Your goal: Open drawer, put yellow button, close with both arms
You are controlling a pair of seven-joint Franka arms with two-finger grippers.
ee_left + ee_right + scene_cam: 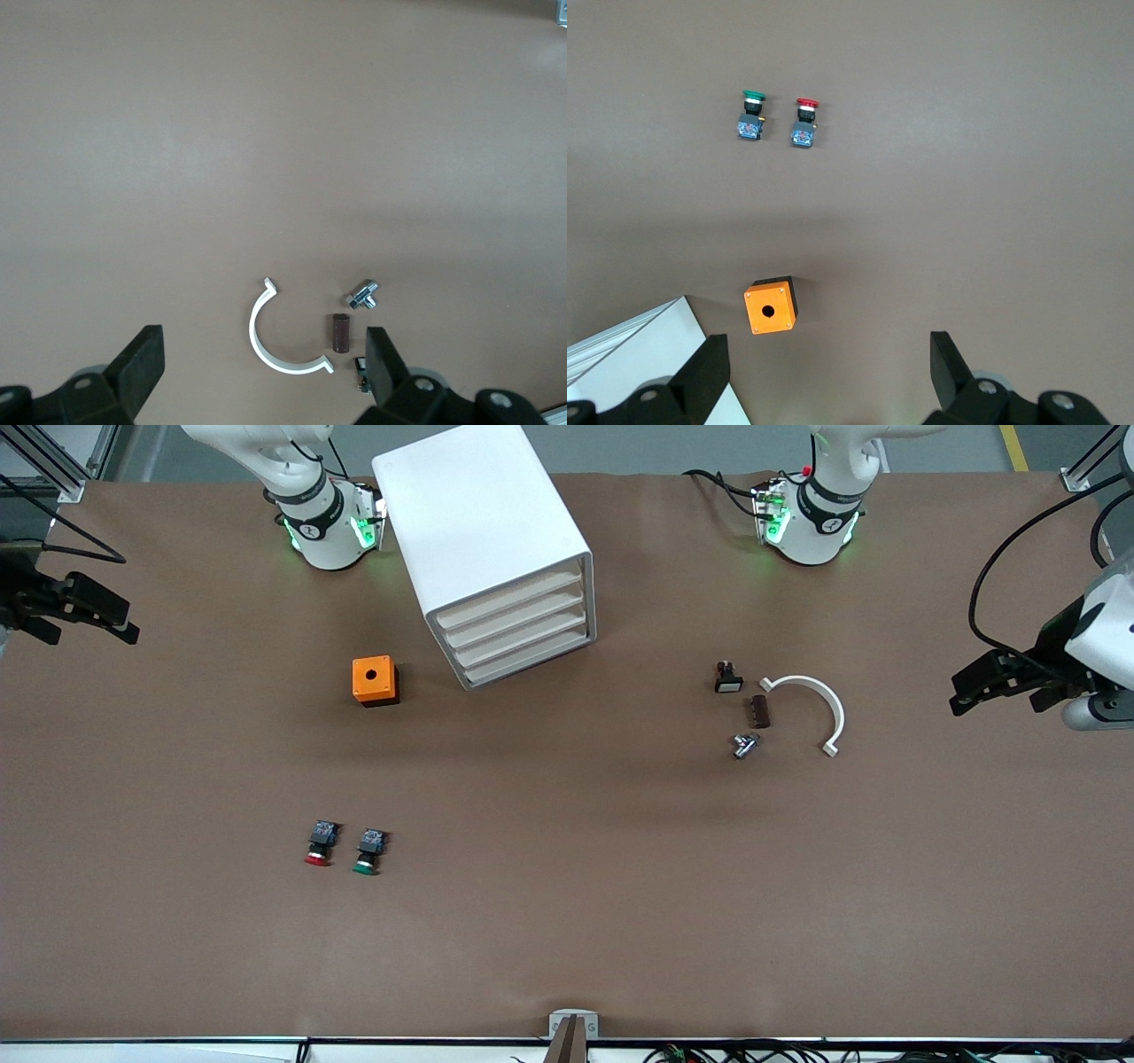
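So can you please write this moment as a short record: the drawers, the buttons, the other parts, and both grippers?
drawer cabinet: four drawers, all shut
yellow button: not seen in any view
red switch, green switch: side by side, nearer to the front camera than the orange box
white curved clip: toward the left arm's end, small parts beside it
left gripper: waits over the table's edge, jaws open
right gripper: waits over its end, jaws open

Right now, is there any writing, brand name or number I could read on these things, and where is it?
No readable text shows.
White drawer cabinet: blank.
Orange box: blank.
Red-capped switch and green-capped switch: any print is too small to read.
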